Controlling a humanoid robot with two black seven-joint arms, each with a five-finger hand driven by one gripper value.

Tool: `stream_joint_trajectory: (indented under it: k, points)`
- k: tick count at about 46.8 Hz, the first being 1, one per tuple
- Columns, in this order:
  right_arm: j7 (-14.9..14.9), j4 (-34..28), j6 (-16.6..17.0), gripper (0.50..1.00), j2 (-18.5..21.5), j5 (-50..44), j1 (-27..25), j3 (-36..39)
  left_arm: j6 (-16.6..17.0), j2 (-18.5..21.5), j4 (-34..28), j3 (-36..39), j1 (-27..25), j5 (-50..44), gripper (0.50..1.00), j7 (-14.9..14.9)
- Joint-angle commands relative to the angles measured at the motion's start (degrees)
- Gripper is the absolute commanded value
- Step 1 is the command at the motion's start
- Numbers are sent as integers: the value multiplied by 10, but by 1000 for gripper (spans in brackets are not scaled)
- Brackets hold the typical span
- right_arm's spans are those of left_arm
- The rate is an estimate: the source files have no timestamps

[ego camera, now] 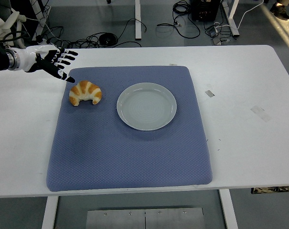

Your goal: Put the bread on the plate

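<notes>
Head view shows the left robot hand (52, 62) over the worktop's (240, 90) far left part, fingers spread and holding nothing. Its thumb tip reaches the far left corner of the blue mat (130, 152). Just beside that thumb, toward the near right of the robot hand, the croissant (85, 92) lies on the mat, apart from the fingers. Farther right of the robot hand, beyond the croissant, the pale round plate (146, 106) rests on the mat, bare.
</notes>
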Motion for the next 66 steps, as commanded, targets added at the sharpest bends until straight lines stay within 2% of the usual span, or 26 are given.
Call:
stream_joint_trajectory:
  k: [1,9,15,29,39,66]
  points:
    - [0,0,0,1000,0,0,0,0,0,0,0,15,-1,2,984,0]
    - [0,0,0,1000,0,0,0,0,0,-3,0,17,1,1,984,0]
    - [0,0,0,1000,0,0,0,0,0,-29,0,15,4,1,984,1]
    - [0,-1,0,1000,0,0,0,0,1,-53,3,17,9,4,984,1]
    - [0,0,0,1000,0,0,0,0,9,-72,45,20,22,7,986,1]
    - [0,0,0,1000,0,0,0,0,8,-68,47,15,33,5,986,1]
